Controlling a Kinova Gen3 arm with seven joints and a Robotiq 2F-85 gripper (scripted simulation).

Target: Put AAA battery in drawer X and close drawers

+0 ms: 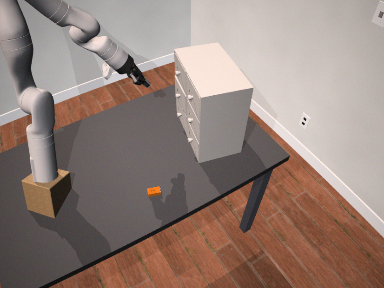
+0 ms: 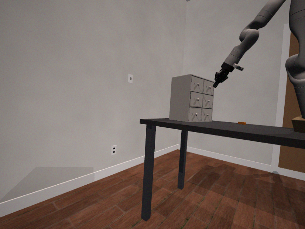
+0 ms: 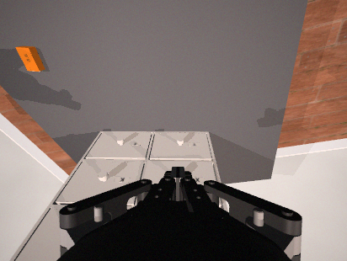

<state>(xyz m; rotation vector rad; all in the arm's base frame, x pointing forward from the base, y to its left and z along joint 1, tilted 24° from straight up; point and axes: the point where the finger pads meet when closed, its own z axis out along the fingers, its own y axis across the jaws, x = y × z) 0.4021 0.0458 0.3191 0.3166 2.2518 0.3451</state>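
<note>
My black two-finger gripper (image 1: 147, 84) (image 2: 215, 85) (image 3: 178, 175) is fully closed, empty. AAA battery not visible in any view. Risk: picking the wrong drawer of the white six-drawer chest (image 1: 224, 123) (image 2: 180, 98) (image 3: 181, 132), since the marks are hard to read.

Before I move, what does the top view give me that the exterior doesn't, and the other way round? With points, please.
Only top: the chest's top panel (image 1: 214, 69) and the metal contacts (image 1: 160, 190) on the orange block's end.

Only exterior: a brown door (image 2: 292, 147) at the right edge and a second table leg (image 2: 182, 157).

Both: the chest (image 1: 224, 123) (image 2: 180, 98) with six knobbed drawers, the orange block (image 1: 154, 192) (image 2: 242, 123) on the table, the shut gripper (image 1: 147, 83) (image 2: 215, 85) above table height, and the wall outlet (image 1: 304, 120) (image 2: 113, 149).
</note>
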